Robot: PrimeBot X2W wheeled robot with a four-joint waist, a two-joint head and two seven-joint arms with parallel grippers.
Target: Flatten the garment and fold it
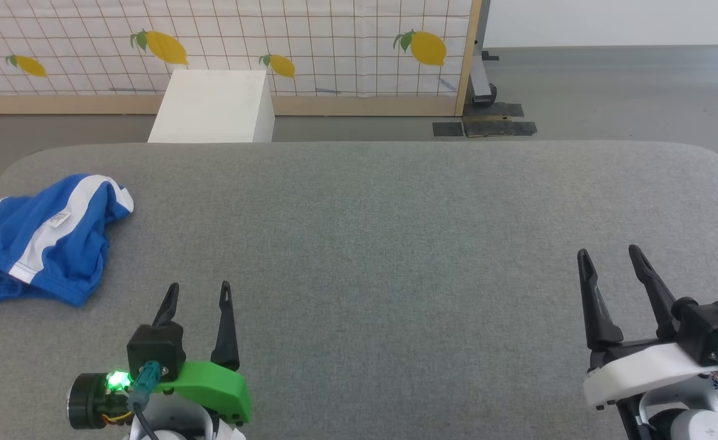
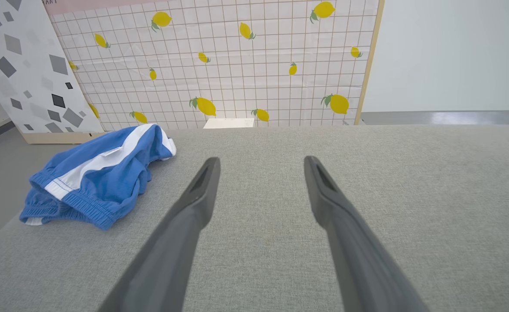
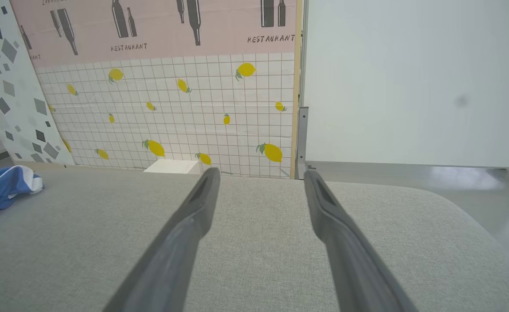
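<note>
Garment (image 1: 47,238): the blue shorts are lying crumpled in a loose heap at the far left of the grey worktop (image 1: 395,232), close to its left edge. A white side stripe is facing up, with a small white label showing on it. The gathered elastic edge is bunching along the near side. The shorts are neither flattened nor folded.
Left end effector (image 1: 200,285): it is sitting at the near side of the worktop, just right of the garment and not touching it. Its two dark fingers are pointing away from the robot and standing well apart, gripping nothing.
White box (image 1: 215,107): it is standing on the floor beyond the worktop's far edge, in front of the lemon-print panel (image 1: 334,55).
Right end effector (image 1: 607,250): it is sitting at the near right of the worktop, well apart from the garment. Its fingers are spreading wide, with nothing between them.
</note>
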